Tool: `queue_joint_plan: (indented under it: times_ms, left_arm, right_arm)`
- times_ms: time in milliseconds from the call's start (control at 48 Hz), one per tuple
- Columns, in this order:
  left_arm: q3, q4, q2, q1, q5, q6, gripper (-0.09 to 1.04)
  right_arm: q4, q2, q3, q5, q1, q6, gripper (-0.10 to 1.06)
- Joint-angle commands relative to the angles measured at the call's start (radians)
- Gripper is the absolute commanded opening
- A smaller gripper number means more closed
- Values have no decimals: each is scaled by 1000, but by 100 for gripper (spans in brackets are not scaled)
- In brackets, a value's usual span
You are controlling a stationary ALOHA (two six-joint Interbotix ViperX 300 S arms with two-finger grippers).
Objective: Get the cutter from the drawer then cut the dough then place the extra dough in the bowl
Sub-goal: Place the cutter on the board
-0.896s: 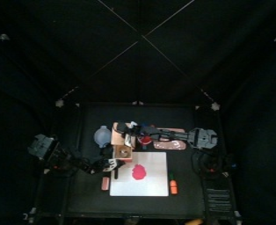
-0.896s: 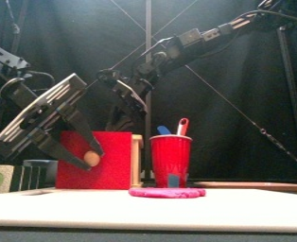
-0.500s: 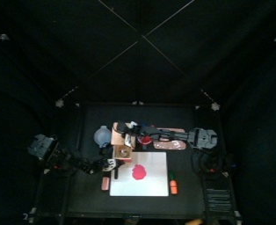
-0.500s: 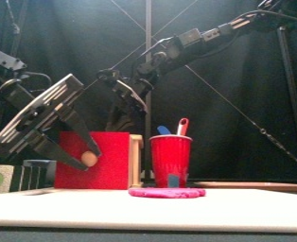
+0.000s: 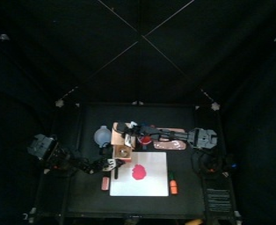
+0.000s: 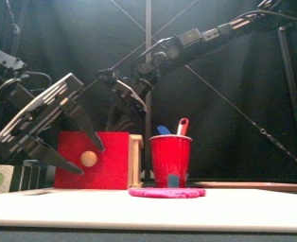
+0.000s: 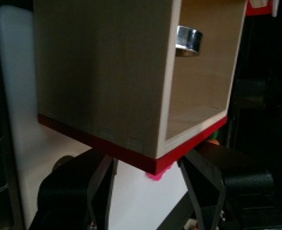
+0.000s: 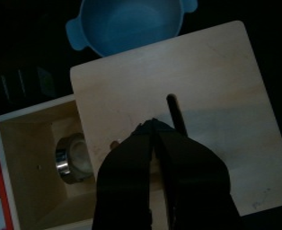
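The pale wooden box (image 8: 191,85) stands at the back left with its drawer (image 7: 101,72) pulled out. The round metal cutter (image 7: 189,39) lies inside the drawer and also shows as the cutter (image 8: 72,158) in the right wrist view. My left gripper (image 6: 83,158) is open, its jaws spread on either side of the red drawer front (image 6: 107,165) and its knob. My right gripper (image 8: 159,135) hovers shut over the box top, close to the slot. Flat pink dough (image 6: 166,192) lies on the white cutting board (image 5: 156,178).
A blue-grey bowl (image 8: 129,22) sits beside the box at the left. The red cup (image 6: 170,159) with a blue and a red toy knife stands right of the box, just behind the dough. A small orange toy (image 5: 172,186) lies at the board's right edge.
My left gripper's jaws have spread apart and come off the drawer knob. The right arm has stayed put.
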Motion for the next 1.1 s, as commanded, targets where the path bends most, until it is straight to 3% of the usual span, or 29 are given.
queue_joint_plan:
  times_ms: [21,708,875,1104]
  left_arm:
    - [-3,2,-28,0,-2,2,83]
    - [72,-11,-224,-163,34,12,83]
    - [72,259,-341,-161,-20,107,81]
    - [44,733,-503,-71,-118,337,81]
  right_arm:
    - [5,37,6,18,11,2,5]
    - [5,44,-5,20,15,2,5]
    - [5,44,-20,20,18,0,5]
    - [-8,44,-60,28,31,-3,5]
